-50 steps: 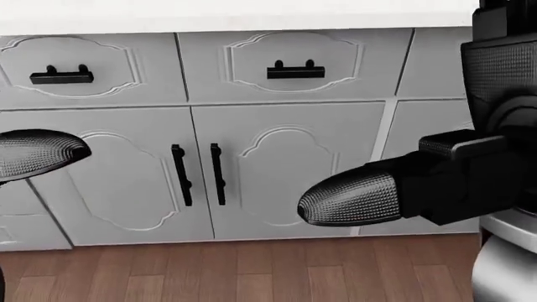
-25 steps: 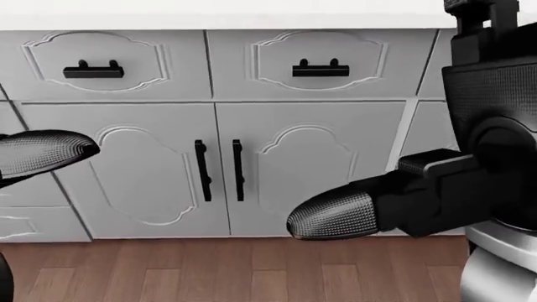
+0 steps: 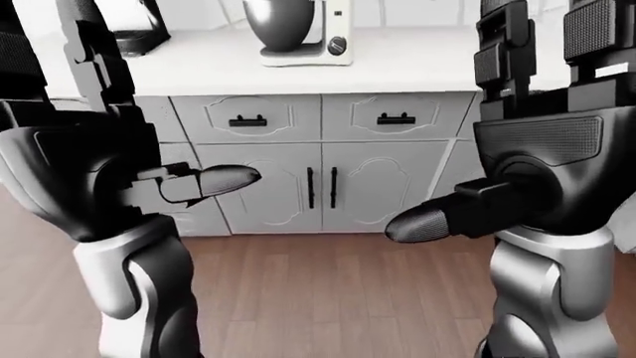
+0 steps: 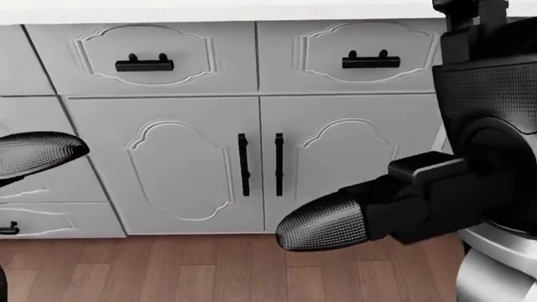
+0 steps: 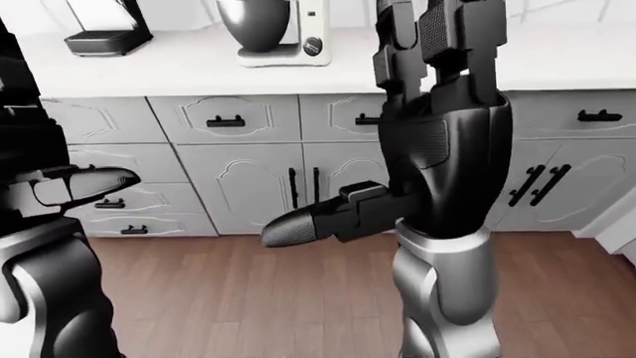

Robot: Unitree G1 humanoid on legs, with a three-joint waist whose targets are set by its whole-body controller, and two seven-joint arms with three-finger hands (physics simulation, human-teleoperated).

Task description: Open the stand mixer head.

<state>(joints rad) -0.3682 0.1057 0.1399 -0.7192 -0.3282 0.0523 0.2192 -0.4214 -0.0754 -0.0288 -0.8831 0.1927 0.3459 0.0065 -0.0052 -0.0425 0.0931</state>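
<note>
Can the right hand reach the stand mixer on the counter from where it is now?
Probably not yet. The right hand hangs low, level with the cabinet doors, while the stand mixer stands up on the counter, apart from it. Nothing blocks the way, but the robot likely needs to step closer and raise the arm.

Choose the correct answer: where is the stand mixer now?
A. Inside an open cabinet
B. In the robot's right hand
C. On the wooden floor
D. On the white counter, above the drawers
D: the stand mixer stands on the white counter above the drawers, and neither the left hand nor the right hand touches it.
</note>
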